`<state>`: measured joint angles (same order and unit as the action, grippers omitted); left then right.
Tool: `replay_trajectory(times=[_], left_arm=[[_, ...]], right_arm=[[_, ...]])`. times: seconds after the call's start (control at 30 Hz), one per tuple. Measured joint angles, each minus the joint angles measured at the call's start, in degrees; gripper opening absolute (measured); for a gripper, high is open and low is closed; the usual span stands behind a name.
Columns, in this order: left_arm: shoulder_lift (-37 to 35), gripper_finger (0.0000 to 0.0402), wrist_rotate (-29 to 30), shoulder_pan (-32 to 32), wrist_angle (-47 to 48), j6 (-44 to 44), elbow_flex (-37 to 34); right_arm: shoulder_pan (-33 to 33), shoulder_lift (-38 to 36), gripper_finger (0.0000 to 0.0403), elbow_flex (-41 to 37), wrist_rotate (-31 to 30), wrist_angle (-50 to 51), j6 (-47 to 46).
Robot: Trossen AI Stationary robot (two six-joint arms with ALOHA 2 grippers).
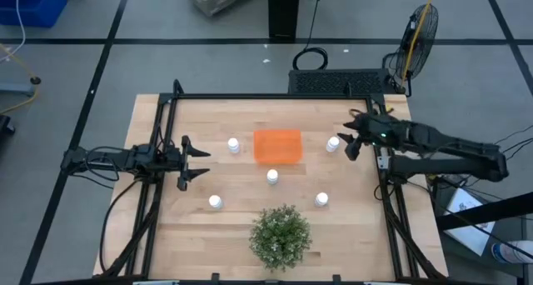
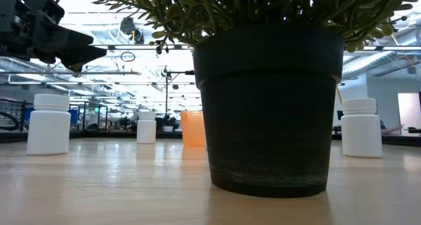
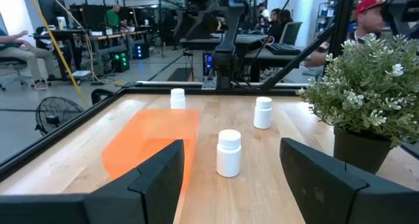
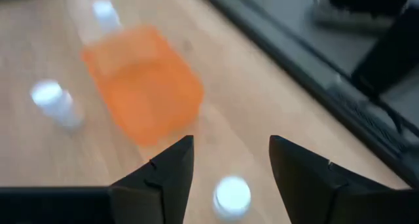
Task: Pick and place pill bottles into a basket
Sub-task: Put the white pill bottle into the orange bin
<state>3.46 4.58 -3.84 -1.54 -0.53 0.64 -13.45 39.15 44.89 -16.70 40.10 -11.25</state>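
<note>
High view: the orange basket (image 1: pixel 277 146) lies flat near the middle of the wooden desk (image 1: pixel 166 227), toward its far edge, with nothing in it. Five white pill bottles stand upright around it, none inside. One bottle (image 1: pixel 234 145) is just beside the basket on the left arm's side; another (image 1: pixel 333 143) stands on the right arm's side, close to the right end effector (image 1: pixel 353 140). A third bottle (image 1: pixel 272 177) sits just in front of the basket, and two more, one at (image 1: pixel 216 202) and one at (image 1: pixel 321 199), stand nearer the front on either side of the green plant (image 1: pixel 280 233).

The right end effector hovers just beside the bottle on its side, fingers spread apart and empty. Right wrist view shows that bottle's cap (image 4: pixel 232 194) low between the two dark fingers (image 4: pixel 163 175), not touched, with the basket (image 4: pixel 143 84) beyond it.

The left end effector (image 1: pixel 196 162) hangs over the desk's left part, well apart from every bottle, fingers wide and holding nothing. Left wrist view looks past them to the middle bottle (image 3: pixel 228 152) and the basket (image 3: pixel 152 145).

Low view: the plant's dark pot (image 2: pixel 270 106) fills the foreground, with bottles standing to either side
</note>
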Motion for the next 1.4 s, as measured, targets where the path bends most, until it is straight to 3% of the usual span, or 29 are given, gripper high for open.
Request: replay_trajectory(times=[0.33, 0.47, 0.67, 1.03, 1.4], left_arm=[[0.0, 0.0257, 0.0, 0.0, 0.0, -0.3, 0.0], [0.0, 0.0257, 0.0, 0.0, 0.0, -0.4, 0.0], [0.0, 0.0257, 0.0, 0.0, 0.0, -0.4, 0.0], [0.0, 0.0257, 0.0, 0.0, 0.0, -0.4, 0.0], [0.0, 0.0257, 0.0, 0.0, 0.0, -0.9, 0.0]], right_arm=[[-5.2, 20.7, 0.0246, 14.5, 0.5, 19.3, 0.0], [-8.2, 25.7, 0.0264, 16.2, 5.2, 21.5, 0.0], [-10.3, 30.9, 0.0283, 16.4, 10.9, 21.5, 1.1], [-10.2, 37.5, 0.0289, 16.2, 10.8, 18.7, 4.4], [-10.2, 39.5, 0.0289, 12.6, 10.6, 15.7, 6.0]])
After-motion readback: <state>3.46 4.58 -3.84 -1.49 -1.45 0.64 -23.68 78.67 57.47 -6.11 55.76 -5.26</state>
